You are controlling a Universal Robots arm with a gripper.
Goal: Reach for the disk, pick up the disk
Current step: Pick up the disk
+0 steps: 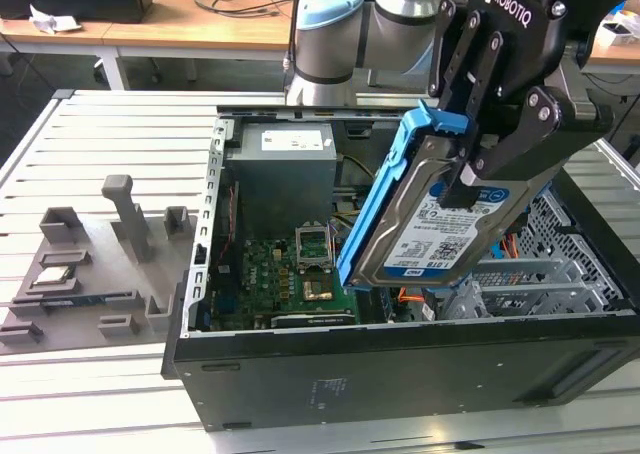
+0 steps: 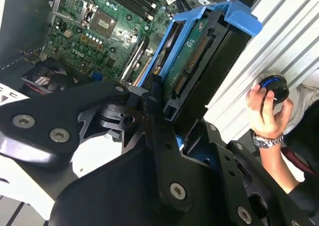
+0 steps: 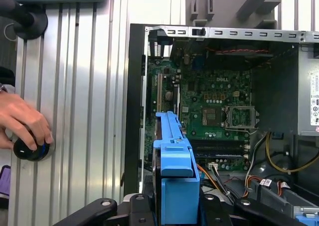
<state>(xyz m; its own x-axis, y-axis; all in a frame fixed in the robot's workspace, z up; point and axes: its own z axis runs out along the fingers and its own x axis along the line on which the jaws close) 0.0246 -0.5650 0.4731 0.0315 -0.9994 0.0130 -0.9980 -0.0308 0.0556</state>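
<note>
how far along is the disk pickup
Reach and grasp look done: the tool is shut on the disk, which hangs tilted above the open computer case, clear of the motherboard. Nothing of the pickup looks left.

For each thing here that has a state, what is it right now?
Disk: gripped, lifted clear above the case, tilted.
Gripper: shut on the disk.
Case: side open, motherboard exposed.
CPU socket: no cooler on it.
Hand: resting on a round knob on the table.
</note>
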